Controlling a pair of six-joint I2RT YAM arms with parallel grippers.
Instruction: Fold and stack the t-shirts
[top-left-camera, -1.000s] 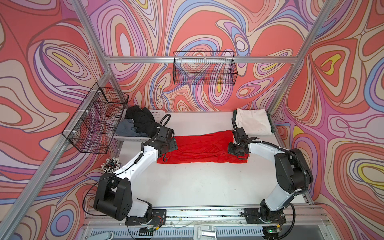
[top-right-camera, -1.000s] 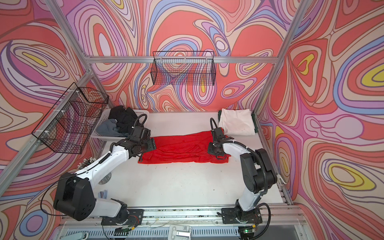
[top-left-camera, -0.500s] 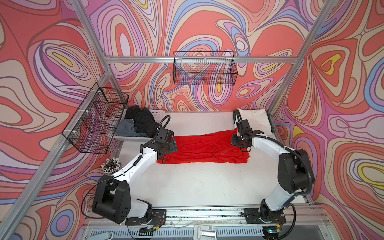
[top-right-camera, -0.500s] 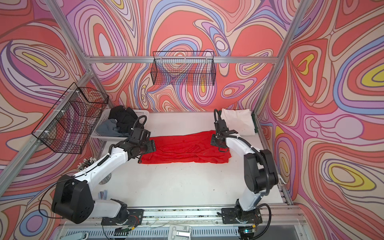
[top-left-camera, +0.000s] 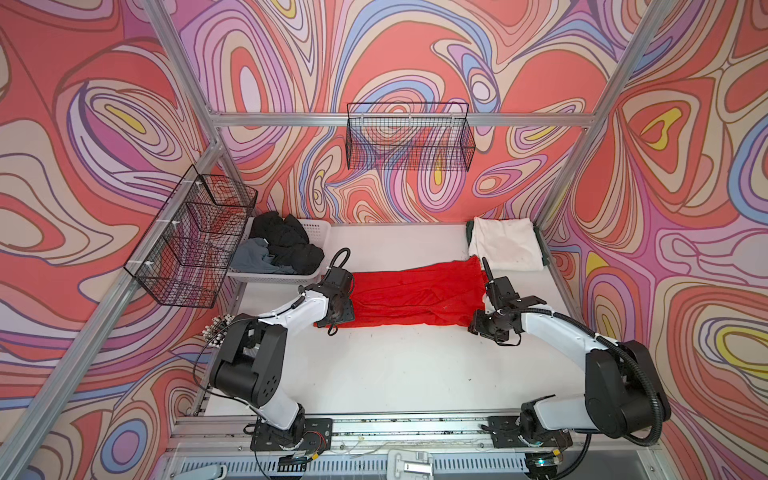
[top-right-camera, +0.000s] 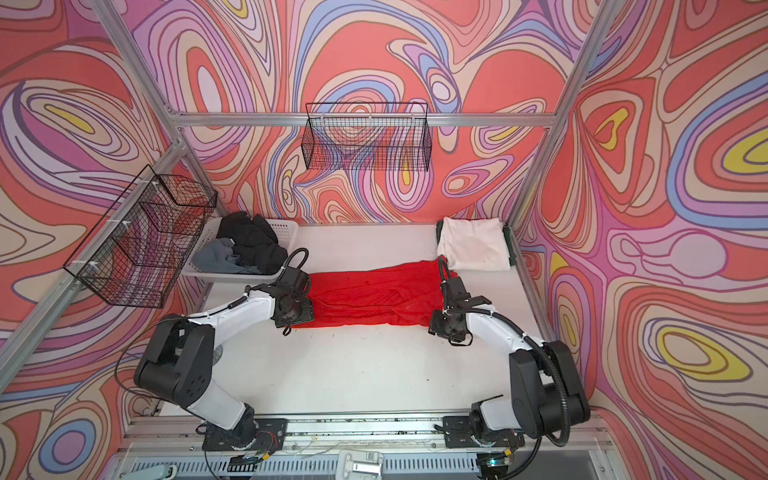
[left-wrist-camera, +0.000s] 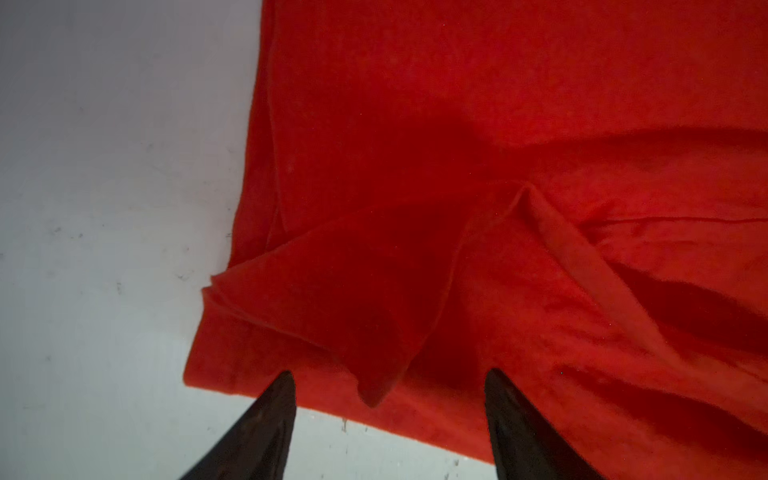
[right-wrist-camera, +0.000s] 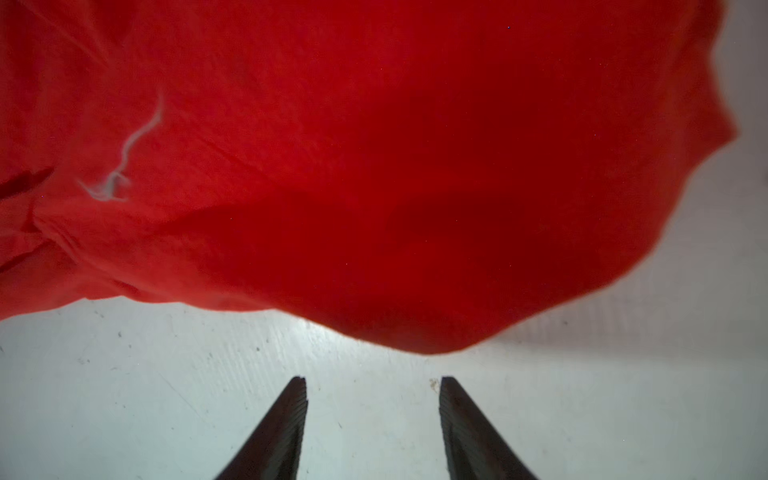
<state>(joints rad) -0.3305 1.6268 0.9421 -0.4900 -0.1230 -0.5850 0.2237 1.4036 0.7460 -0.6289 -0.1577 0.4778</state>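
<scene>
White-shelled arms, bulky black joints, ribbed black cables, dark tapered fingers.

spread tee ctr of table, folded tee rear R, basket rear L

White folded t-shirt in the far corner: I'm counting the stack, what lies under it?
A dark green cloth peeks out along two edges of the white folded t-shirt. How it is folded, and anything further beneath, is covered.
</scene>
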